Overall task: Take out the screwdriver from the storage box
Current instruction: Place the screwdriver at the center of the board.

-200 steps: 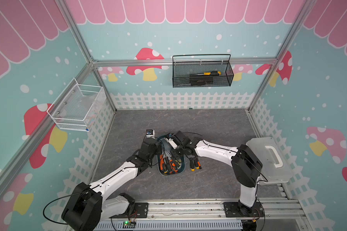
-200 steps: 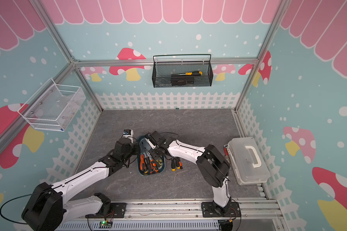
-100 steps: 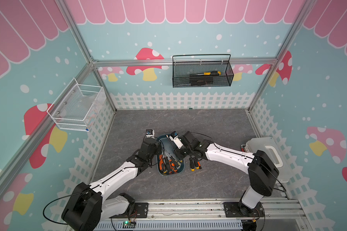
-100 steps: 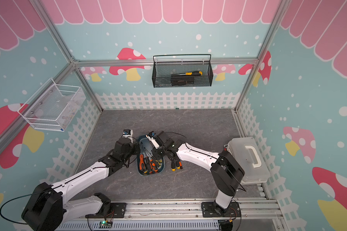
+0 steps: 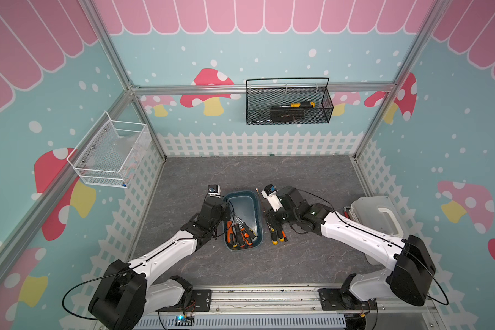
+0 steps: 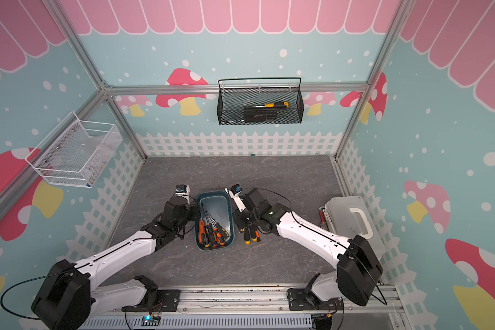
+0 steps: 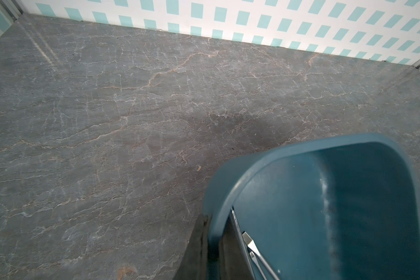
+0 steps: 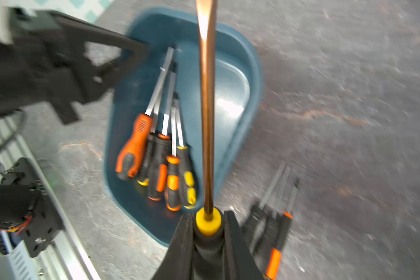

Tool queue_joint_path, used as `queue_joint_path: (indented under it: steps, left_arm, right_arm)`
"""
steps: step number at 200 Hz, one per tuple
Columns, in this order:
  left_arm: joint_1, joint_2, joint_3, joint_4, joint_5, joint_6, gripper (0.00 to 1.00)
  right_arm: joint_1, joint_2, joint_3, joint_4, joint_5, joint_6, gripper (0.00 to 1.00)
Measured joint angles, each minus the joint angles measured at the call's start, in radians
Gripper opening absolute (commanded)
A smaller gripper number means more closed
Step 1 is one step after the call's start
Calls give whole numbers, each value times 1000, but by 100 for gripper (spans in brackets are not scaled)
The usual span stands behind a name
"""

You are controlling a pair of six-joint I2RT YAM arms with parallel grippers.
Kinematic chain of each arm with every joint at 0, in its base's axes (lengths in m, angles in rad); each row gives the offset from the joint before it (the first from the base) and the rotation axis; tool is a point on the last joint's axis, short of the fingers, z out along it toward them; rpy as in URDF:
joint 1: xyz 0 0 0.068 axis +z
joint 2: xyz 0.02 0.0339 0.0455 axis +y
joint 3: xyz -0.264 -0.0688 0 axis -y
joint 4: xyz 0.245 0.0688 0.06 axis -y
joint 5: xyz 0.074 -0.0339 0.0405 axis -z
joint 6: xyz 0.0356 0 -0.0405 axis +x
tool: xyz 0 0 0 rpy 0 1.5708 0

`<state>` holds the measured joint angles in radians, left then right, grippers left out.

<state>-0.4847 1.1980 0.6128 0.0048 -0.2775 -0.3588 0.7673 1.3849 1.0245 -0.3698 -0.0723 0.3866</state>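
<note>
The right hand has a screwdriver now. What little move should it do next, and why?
Probably lower it to the table beside the storage box and let go. The right hand is shut on a yellow-collared screwdriver held outside the storage box, and other screwdrivers already lie on the table there.

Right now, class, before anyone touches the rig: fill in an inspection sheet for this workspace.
Surface: grey marbled table.
Job's things: box holds about five screwdrivers; held screwdriver is in the right gripper.
Clutter: loose screwdrivers beside the box; white case at the table's edge.
Grippers: left gripper shut on the box's wall; right gripper shut on the held screwdriver's handle.
Cables: black cables loop beside both arms.
Surroundings: black basket holding a yellow-handled screwdriver hangs at the back; white basket hangs at one side.
</note>
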Motion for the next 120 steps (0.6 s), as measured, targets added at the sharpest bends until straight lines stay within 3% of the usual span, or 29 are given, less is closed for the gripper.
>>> queue_joint_path:
  steps: [48, 120]
  left_arm:
    - [0, 3, 0, 5, 0, 5, 0]
    - [1, 10, 0, 12, 0, 8, 0]
  right_arm:
    - [-171, -28, -130, -58, -17, 15, 0]
    - [-230, 84, -162, -19, -87, 35, 0]
